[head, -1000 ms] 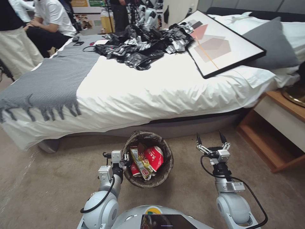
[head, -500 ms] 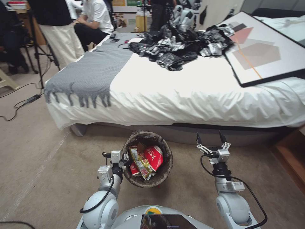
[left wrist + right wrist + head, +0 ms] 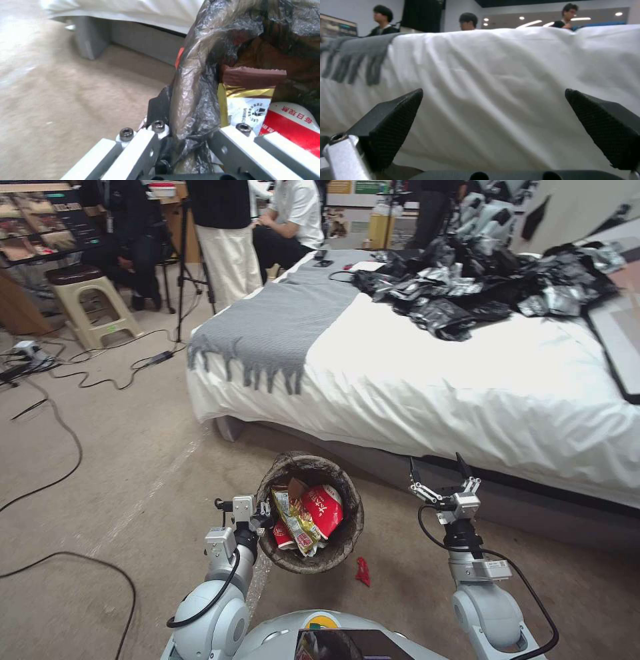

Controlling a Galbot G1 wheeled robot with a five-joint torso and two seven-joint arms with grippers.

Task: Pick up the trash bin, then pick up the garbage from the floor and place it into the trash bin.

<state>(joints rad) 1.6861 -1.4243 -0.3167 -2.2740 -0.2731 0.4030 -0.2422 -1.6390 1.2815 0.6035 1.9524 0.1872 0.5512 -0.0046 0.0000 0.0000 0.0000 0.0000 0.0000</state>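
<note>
The trash bin (image 3: pixel 311 513), its dark bag liner folded over the rim, is held off the carpet at its near-left rim by the left gripper (image 3: pixel 261 517), whose fingers are clamped on the liner (image 3: pixel 191 100). Inside lie a red-and-white paper cup (image 3: pixel 325 509), a yellow snack wrapper (image 3: pixel 294 520) and a brown wrapper (image 3: pixel 254 76). Just right of the bin, on the floor (image 3: pixel 120 473), lies a small red wrapper (image 3: pixel 363 572). Further right, the right gripper (image 3: pixel 438 471) hovers with its fingers (image 3: pixel 395 117) spread wide and empty, pointing at the white bed (image 3: pixel 480 387) just beyond it. A grey fringed blanket (image 3: pixel 280 323) drapes the bed's far-left corner.
</note>
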